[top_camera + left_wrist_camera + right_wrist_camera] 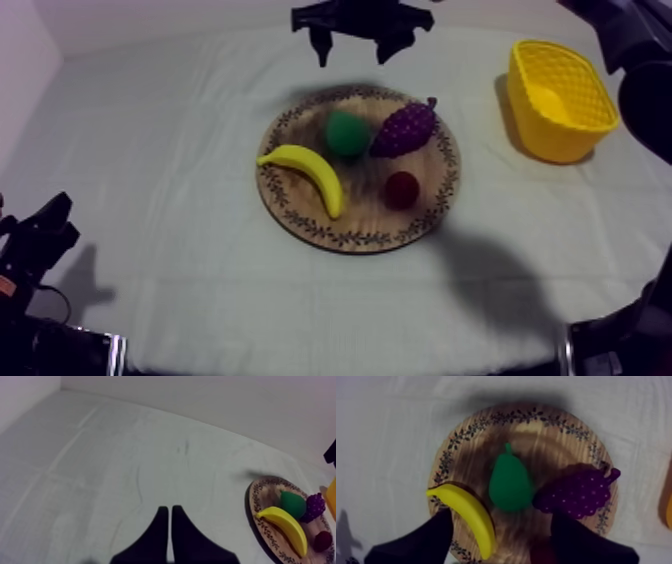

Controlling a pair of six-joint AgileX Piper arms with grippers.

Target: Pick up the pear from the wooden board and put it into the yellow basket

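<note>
Pear (509,483), banana (305,170), grapes (405,128), small red fruit (401,188): one each on the board (355,238); basket (556,142) apart; right claw (503,521) spread, left claw (170,513) closed.

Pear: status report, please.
Left gripper shut, low over cloth. Right gripper open above pear. Pear on board, not gripped. Banana and grapes crowd both sides.

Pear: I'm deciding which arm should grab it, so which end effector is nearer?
Right. The right end effector hangs open above the pear; the left end effector, shut, rests far from it over the cloth.
</note>
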